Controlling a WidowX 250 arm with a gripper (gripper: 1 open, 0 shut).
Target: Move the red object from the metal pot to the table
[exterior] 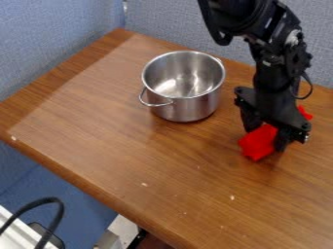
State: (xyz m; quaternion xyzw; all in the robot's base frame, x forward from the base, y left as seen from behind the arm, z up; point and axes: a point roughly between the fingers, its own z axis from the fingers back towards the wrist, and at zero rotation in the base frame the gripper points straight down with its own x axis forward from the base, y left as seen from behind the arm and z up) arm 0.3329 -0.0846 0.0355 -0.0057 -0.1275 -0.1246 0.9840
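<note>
The red object [262, 144] lies on the table [92, 112], to the right of the metal pot [182, 86]. The pot stands upright with nothing showing inside it. My gripper [272, 124] points down right over the middle of the red block. Its two dark fingers are spread apart, one on each side of that part, so it is open. The block rests on the wood, and its middle is partly hidden by the fingers.
A blue wall runs behind the table at the back left. The table's front edge runs diagonally from the left to the bottom right, with a black cable and the floor below it. The black arm rises to the upper right.
</note>
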